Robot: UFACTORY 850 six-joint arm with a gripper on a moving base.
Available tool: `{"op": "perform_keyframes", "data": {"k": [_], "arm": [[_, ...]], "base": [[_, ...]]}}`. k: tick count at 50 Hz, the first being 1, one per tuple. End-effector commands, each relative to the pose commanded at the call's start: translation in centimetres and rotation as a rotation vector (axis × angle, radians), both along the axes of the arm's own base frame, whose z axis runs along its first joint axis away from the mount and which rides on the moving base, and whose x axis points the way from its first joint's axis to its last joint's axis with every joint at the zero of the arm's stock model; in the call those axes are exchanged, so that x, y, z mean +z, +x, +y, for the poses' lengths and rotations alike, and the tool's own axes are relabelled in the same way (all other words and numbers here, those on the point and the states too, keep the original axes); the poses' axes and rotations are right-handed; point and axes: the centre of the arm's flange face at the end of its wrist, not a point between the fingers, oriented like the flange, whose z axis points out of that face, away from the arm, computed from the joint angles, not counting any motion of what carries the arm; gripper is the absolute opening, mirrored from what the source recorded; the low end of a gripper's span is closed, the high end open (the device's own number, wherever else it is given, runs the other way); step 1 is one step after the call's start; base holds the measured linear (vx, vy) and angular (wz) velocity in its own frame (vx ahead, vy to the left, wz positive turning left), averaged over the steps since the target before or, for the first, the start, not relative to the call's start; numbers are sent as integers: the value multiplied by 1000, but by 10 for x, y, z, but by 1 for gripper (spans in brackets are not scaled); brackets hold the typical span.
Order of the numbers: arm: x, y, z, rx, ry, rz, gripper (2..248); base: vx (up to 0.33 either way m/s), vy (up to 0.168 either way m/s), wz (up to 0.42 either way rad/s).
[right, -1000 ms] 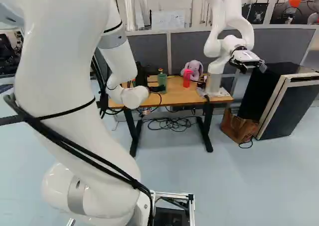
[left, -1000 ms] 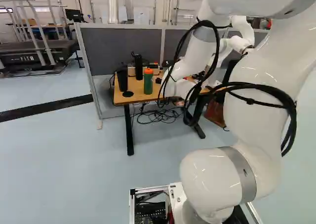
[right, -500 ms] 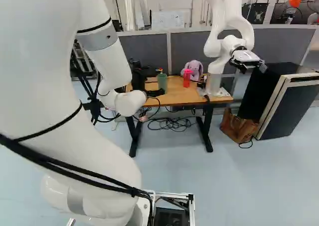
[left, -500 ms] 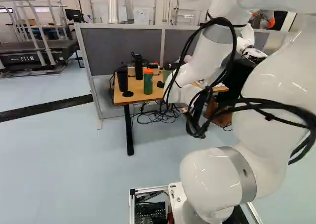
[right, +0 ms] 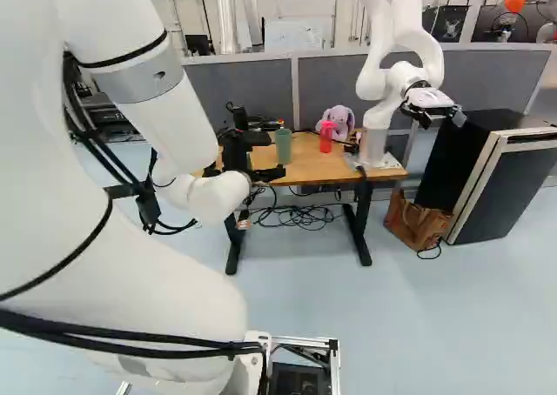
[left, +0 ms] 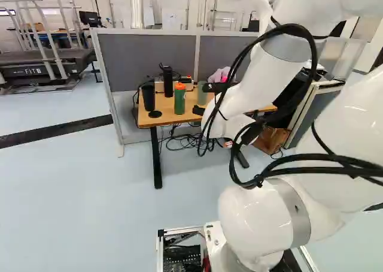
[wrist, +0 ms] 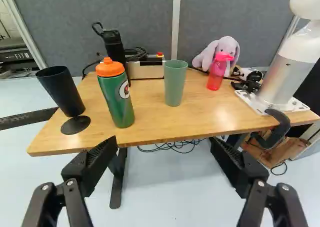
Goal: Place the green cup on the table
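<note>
The table (wrist: 200, 114) has a smooth wood-look top with a soft sheen. On the table, the green cup (wrist: 175, 84) looks matt plastic, the pink bottle (wrist: 215, 78) glossy translucent plastic, the plush rabbit (wrist: 230, 45) soft cloth. Behind the table, the partition (wrist: 130, 12) looks cloth-covered, slightly rough.

Lighting is running bright and diffuse in all three views. Glare is pooling on the bench (wrist: 150, 124), strongest toward its right end. White arm (left: 257, 218) nearer than the bench is picking up thin specular streaks. Pale floor (left: 72, 212) around the bench is reading very bright, with faint, soft-edged shading under it. Wide-angle stretch is showing: black cup (wrist: 61, 93) at the bench's left end is leaning outward. Wall (left: 173, 2) beyond the bench is looking soft on detail.
</note>
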Motion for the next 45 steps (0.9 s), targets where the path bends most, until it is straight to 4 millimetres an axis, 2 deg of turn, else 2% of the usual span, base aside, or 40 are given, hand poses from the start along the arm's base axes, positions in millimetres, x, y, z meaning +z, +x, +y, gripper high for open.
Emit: {"op": "perform_keyframes", "data": {"k": [22,45], "arm": [[-7,-29,0,-1,0,6,247],[-9,-38,0,-2,0,7,247]], "base": [[0,0,0],[0,0,0]]}}
